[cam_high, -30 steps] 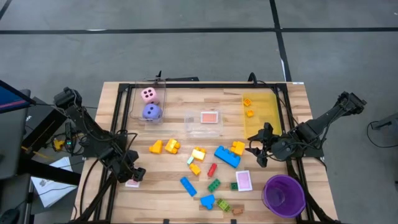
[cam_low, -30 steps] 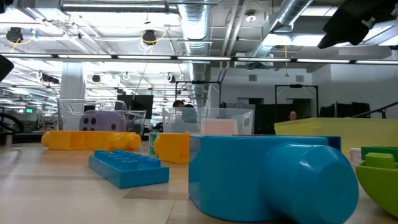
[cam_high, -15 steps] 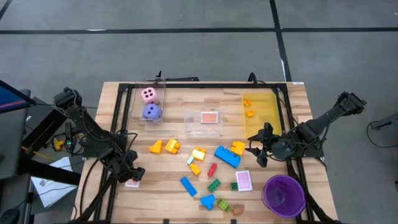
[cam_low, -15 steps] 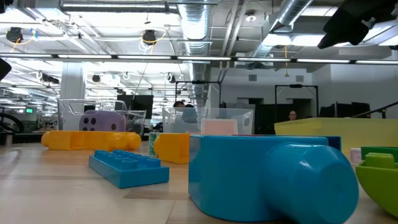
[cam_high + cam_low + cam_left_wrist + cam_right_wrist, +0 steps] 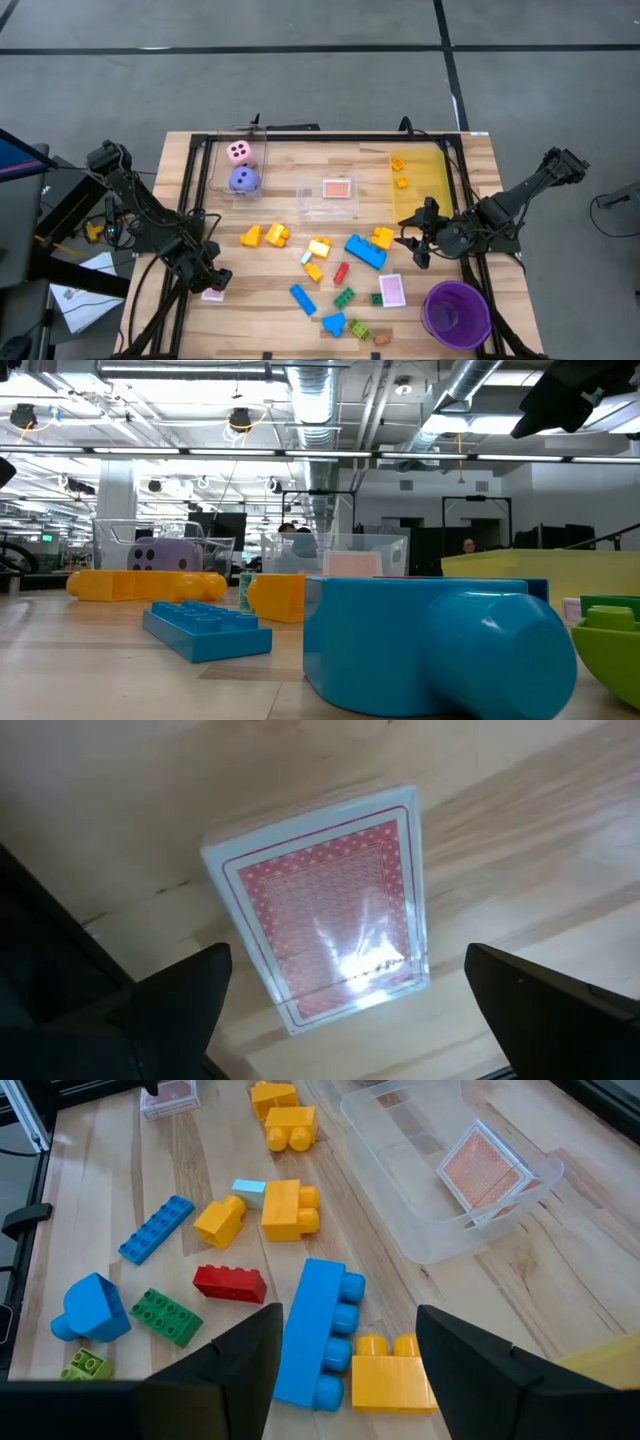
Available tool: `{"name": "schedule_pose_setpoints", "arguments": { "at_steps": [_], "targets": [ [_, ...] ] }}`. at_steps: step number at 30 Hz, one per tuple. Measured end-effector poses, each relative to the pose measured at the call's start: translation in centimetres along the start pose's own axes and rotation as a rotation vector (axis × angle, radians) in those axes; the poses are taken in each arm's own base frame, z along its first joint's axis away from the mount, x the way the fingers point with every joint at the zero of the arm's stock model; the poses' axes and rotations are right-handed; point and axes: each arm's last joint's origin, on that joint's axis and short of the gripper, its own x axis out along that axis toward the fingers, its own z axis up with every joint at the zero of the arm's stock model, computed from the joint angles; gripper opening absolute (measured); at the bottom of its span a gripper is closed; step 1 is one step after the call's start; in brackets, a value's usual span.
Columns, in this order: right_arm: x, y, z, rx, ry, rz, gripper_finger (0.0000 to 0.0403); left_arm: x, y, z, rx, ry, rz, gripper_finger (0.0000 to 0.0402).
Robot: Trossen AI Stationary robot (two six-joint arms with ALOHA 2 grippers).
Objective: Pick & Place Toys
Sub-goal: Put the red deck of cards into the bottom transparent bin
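Nothing's moved in the last sec: left gripper (image 5: 213,287) still hangs spread wide over the pink-backed card deck (image 5: 325,905) at the table's (image 5: 270,310) left edge, not gripping, right gripper (image 5: 417,243) half-open, empty, near bricks.

Left pincer (image 5: 213,284) spread wide, low at table's left edge, right pincer (image 5: 412,243) half-parted, empty

No readable text, labels, brand names or nos. anywhere; the dice show only dots, no digits.
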Motion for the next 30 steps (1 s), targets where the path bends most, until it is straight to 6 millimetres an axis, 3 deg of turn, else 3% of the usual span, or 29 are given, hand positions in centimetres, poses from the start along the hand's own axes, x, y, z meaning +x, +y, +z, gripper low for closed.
{"name": "schedule_pose_setpoints", "arguments": {
  "at_steps": [30],
  "targets": [
    [0.00, 0.00, -0.01, 0.000, 0.000, 0.000, 0.0223, 0.29, -0.63, -0.08, 0.051, -0.010, -0.077, 0.0400]
  ]
}}
